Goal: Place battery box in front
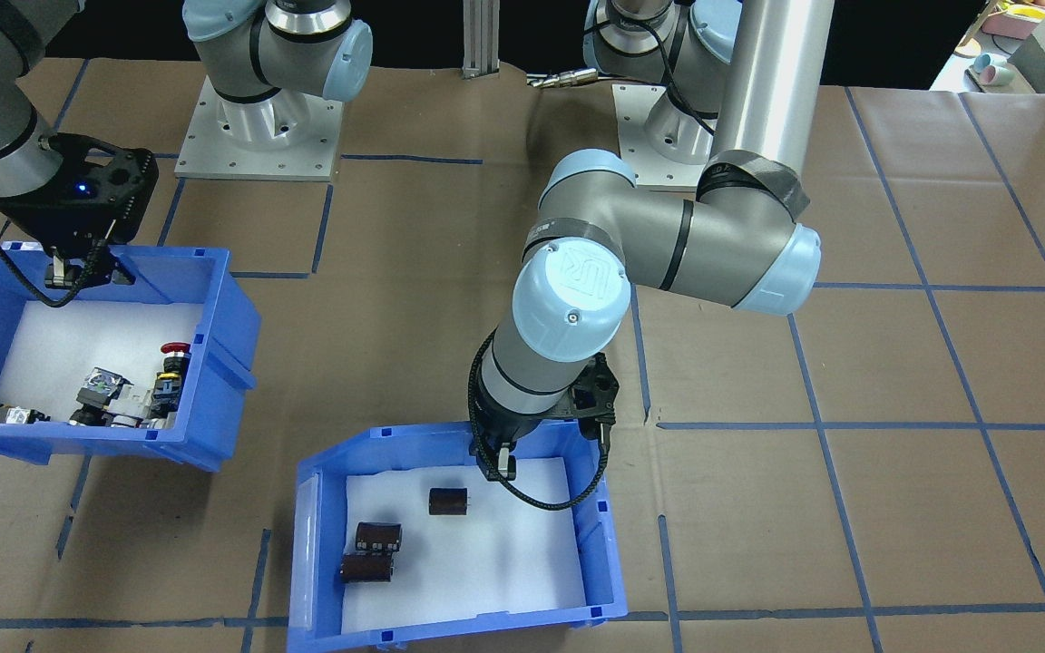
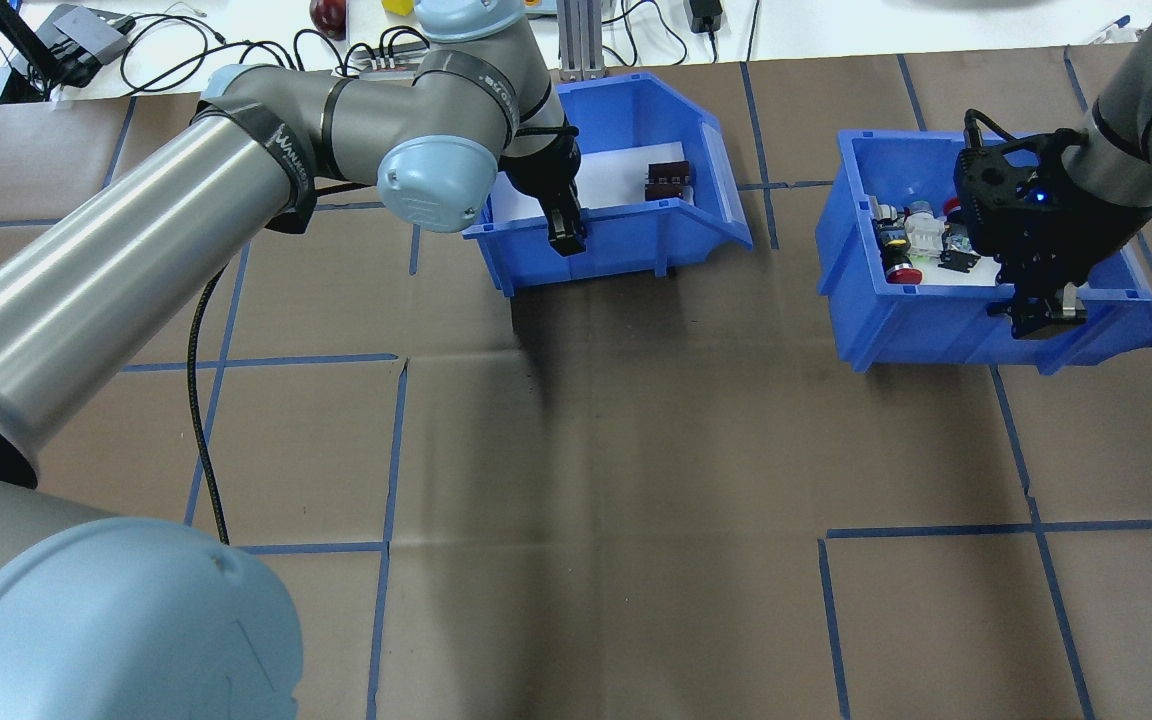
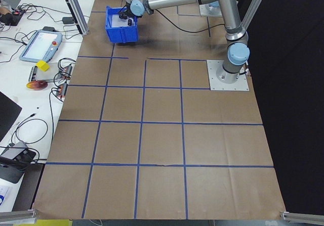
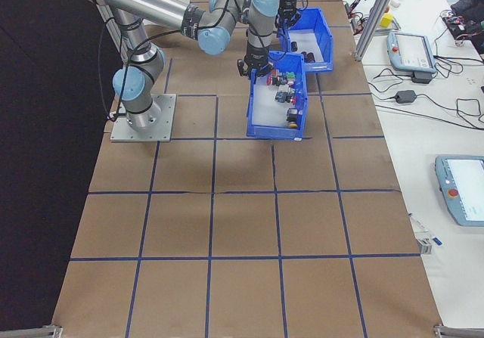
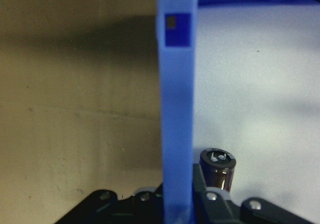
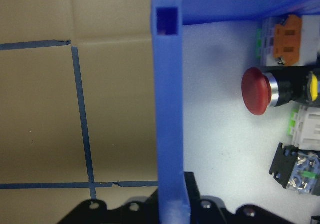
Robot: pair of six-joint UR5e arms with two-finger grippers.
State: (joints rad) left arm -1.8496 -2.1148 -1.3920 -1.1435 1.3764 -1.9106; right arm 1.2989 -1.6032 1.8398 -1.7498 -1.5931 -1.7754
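The battery box is a blue bin with a white liner, holding three dark cylinders. It stands near the table's far edge. My left gripper is shut on the box's robot-side wall, one finger inside and one outside. In the left wrist view this blue wall runs down between the jaws, with a dark cylinder just inside. My right gripper is shut on the wall of the other blue bin, which holds push-buttons.
The button bin holds a red mushroom button and several switch blocks. Brown paper with blue tape lines covers the table. Cables and devices lie past the far edge. Both arm bases stand on the robot side.
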